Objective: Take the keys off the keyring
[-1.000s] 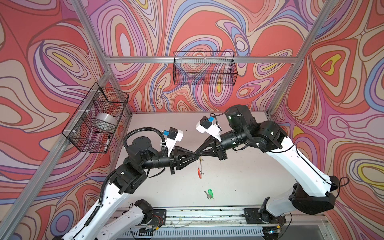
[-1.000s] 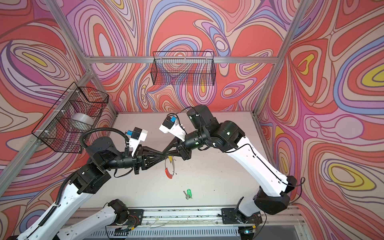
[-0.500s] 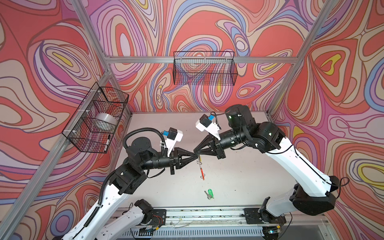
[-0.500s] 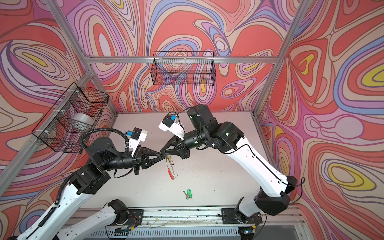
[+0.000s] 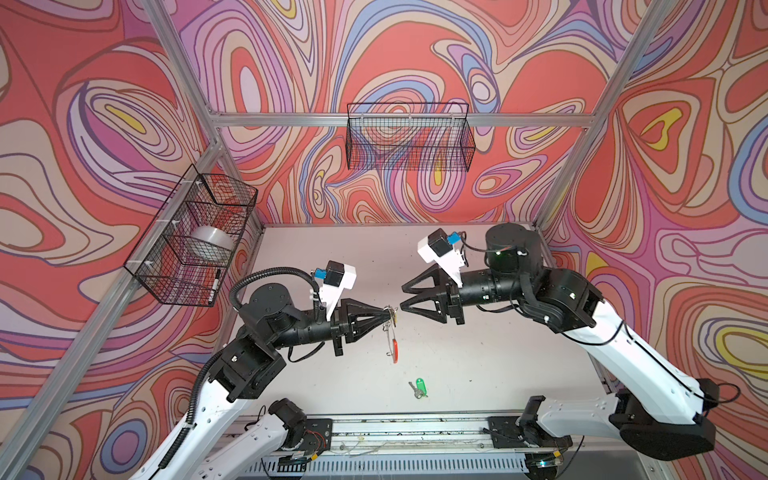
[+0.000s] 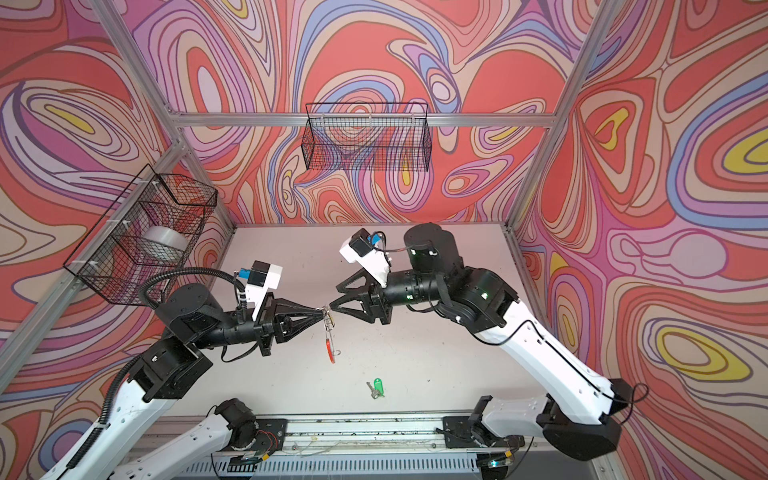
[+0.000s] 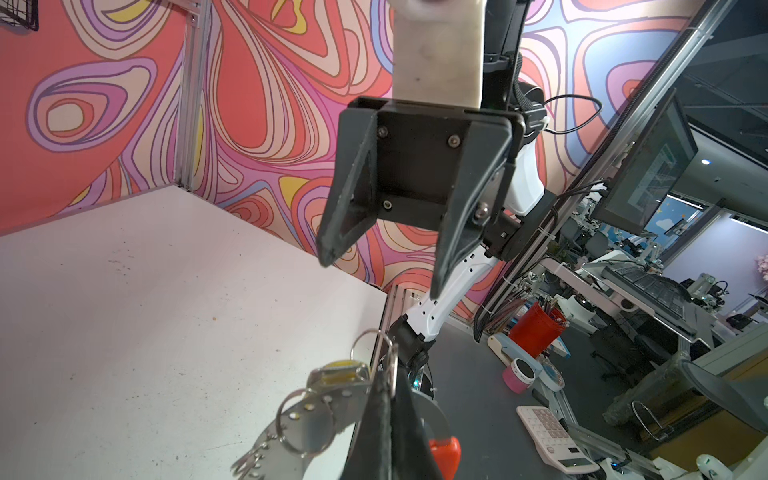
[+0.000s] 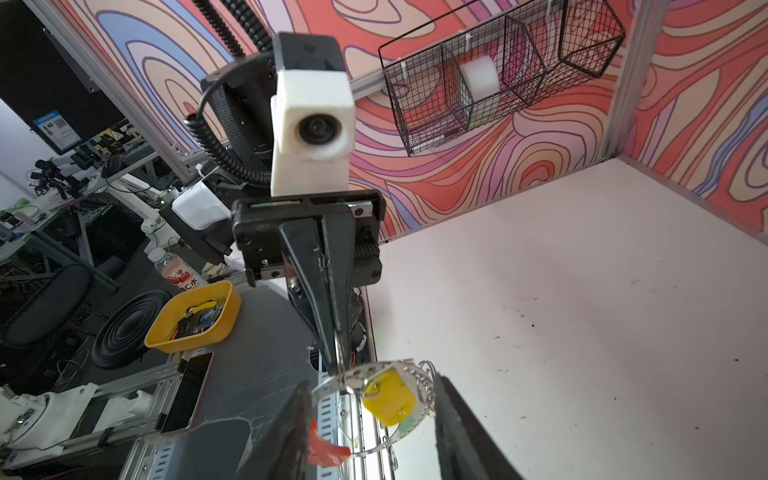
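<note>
The keyring (image 5: 392, 338) (image 6: 329, 341), a flat grey ring with a red segment (image 7: 446, 451), hangs edge-on above the table from my left gripper (image 5: 384, 321) (image 6: 323, 321) (image 7: 388, 399), which is shut on its upper edge. A key with a yellow tag (image 7: 340, 368) (image 8: 388, 401) is on the ring beside several small split rings. My right gripper (image 5: 402, 298) (image 6: 333, 298) (image 8: 372, 382) is open, its fingers just to the right of the yellow tag without touching it. A key with a green tag (image 5: 419, 387) (image 6: 376, 387) lies loose on the table near the front.
A wire basket (image 5: 195, 241) on the left wall holds a white roll (image 5: 208, 243). A second wire basket (image 5: 409, 137) hangs on the back wall. The arms' mounting rail (image 5: 395, 428) runs along the table's front edge.
My right gripper has opened and let go of the keyring, drawing back slightly to the right. The left gripper has closed fully and now carries the ring alone.
</note>
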Controlling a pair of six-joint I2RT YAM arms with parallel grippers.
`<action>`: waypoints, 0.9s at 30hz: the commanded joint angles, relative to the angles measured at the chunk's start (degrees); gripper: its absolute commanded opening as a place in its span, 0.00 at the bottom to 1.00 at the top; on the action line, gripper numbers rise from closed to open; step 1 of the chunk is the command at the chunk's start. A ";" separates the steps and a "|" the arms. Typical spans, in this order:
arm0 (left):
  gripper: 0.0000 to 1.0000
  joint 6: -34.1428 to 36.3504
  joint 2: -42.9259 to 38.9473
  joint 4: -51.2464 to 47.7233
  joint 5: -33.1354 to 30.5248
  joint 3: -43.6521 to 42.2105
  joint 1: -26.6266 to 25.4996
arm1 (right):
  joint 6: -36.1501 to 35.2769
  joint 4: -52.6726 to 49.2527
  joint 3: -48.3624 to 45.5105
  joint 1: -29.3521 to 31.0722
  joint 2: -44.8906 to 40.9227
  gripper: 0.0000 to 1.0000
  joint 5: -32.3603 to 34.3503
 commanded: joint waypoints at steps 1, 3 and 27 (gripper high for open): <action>0.00 0.31 -0.92 6.05 2.77 -1.15 -0.02 | 0.58 4.75 -4.11 0.36 -0.99 0.51 1.54; 0.00 -1.03 -0.90 8.68 4.34 -1.85 -0.02 | 1.08 7.11 -7.05 0.42 -1.81 0.53 0.31; 0.00 -8.16 0.66 14.68 10.90 -1.79 -0.01 | -0.67 12.45 -9.64 4.96 -4.39 0.45 -6.86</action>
